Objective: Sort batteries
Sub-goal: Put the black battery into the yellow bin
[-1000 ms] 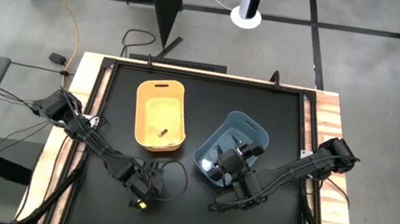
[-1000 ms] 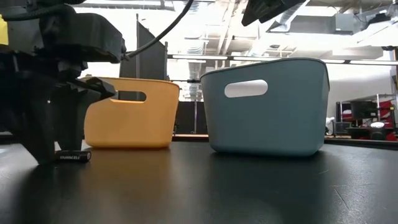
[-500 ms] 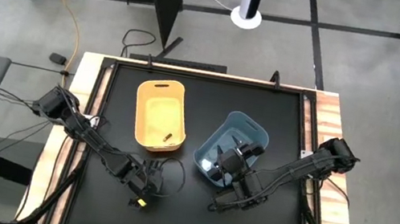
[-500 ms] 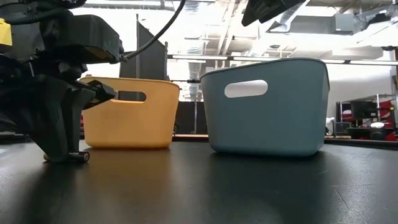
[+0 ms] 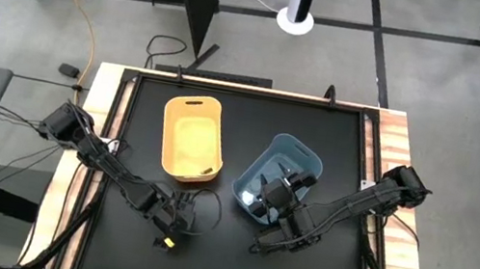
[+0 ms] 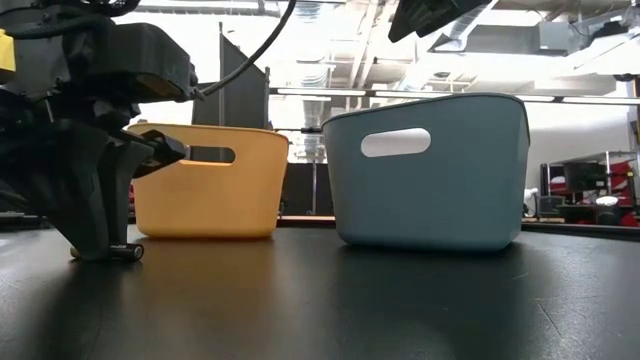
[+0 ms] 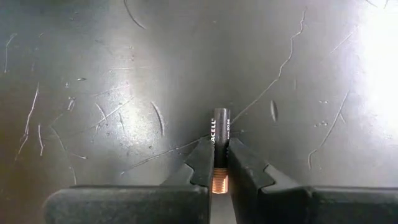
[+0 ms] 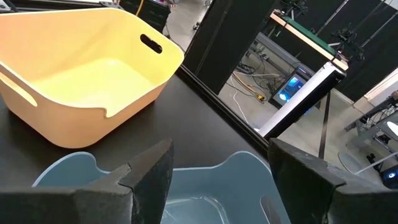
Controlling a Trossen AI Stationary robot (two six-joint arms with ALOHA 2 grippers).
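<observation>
A dark battery (image 7: 221,127) with a copper-coloured end lies on the black table top near the front left, and my left gripper (image 5: 168,230) is shut on it. In the low view only the battery's end (image 6: 130,252) shows beside the fingers. A yellow bin (image 5: 192,136) stands at the middle left and a blue bin (image 5: 295,158) to its right. Over the blue bin hangs my right gripper (image 8: 217,168), open, with nothing between its fingers. My left gripper pinches the battery between its two fingertips, on the long sides of its copper-ended half (image 7: 219,167). The fingers (image 6: 95,210) come from above, pointing down. The battery lies flat on the table, its black end sticking out past the fingers.
Both bins stand close together in the middle of the black mat (image 5: 337,141). Wooden table edges (image 5: 393,141) frame the mat left and right. The left arm's black cable (image 5: 208,209) loops over the mat beside its gripper. Bare mat lies along the front.
My left gripper has shut on the dark battery and taken hold of it, its fingers now covering most of the battery's length in the low view. The battery stays flat on the table.
</observation>
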